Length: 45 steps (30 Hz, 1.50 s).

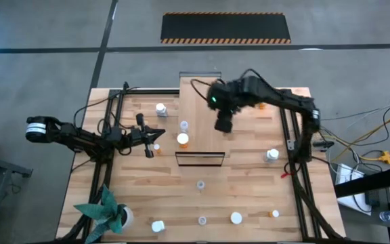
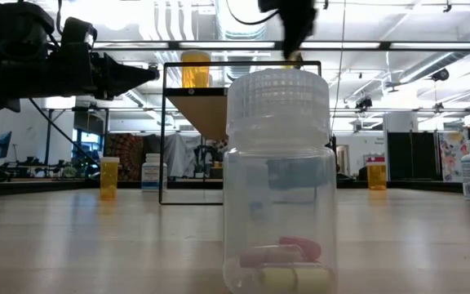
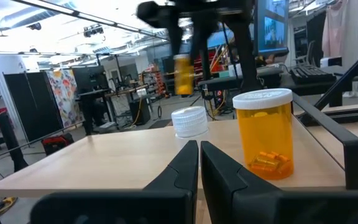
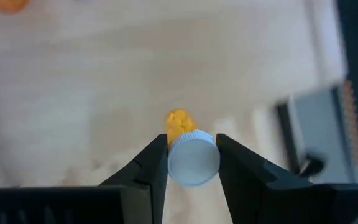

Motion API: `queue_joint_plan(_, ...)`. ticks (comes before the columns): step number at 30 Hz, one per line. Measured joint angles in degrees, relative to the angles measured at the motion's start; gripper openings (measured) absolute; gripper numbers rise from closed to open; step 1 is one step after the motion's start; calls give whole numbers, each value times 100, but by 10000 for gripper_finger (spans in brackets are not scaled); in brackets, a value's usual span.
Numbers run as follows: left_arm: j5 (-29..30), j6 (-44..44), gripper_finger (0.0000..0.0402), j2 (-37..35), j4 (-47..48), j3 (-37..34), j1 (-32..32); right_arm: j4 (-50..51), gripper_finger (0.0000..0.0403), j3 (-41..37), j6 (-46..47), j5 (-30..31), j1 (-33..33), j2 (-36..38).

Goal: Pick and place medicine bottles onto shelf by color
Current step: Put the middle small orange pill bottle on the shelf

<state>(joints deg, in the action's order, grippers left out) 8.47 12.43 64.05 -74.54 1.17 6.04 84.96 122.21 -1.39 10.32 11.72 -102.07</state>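
My right gripper point(image 1: 223, 124) hovers over the pale wooden shelf point(image 1: 205, 102), shut on a small orange medicine bottle point(image 4: 178, 121) with a white cap. A large orange bottle point(image 3: 266, 134) and a white-capped bottle point(image 3: 189, 121) stand upright on the shelf board near its left edge. My left gripper point(image 3: 199, 146) is shut and points level at the shelf's left side point(image 1: 158, 134), just short of those two bottles. A clear bottle point(image 2: 280, 180) with capsules inside stands on the table close to the low camera. My right gripper pinches the small orange bottle by its white cap point(image 4: 193, 158), one finger on each side. The fingers come from above, pointing down. The bottle hangs upright below them point(image 3: 182, 74), lifted clear above the shelf board.
Further bottles stand scattered on the table: white ones point(image 1: 160, 108) point(image 1: 271, 154) point(image 1: 236, 217) point(image 1: 158, 226), a small orange one point(image 1: 275, 213) and clear ones point(image 1: 200, 184) point(image 1: 202, 219). A white pot with a green plant point(image 1: 110, 213) sits at the near left corner. The shelf's dark frame point(image 1: 200, 154) stands at its near end.
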Motion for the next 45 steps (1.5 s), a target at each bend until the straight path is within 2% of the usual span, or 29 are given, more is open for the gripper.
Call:
queue_joint_plan(5,7,2,2,0,0,2,0,-45,111,1192,-1209,-171,351,-1008)
queue_joint_plan(10,12,9,2,0,1,4,0,-704,112,973,-2090,-158,444,-1256)
queue_joint_plan(15,48,44,2,0,15,0,0,-793,112,1086,-2120,-179,457,-1430)
queue_joint_plan(22,48,55,2,0,4,0,0,-855,112,1167,-1902,-1052,422,-1413)
queue_joint_plan(45,46,26,2,0,2,20,0,-778,121,1078,-1566,-1228,104,-1441)
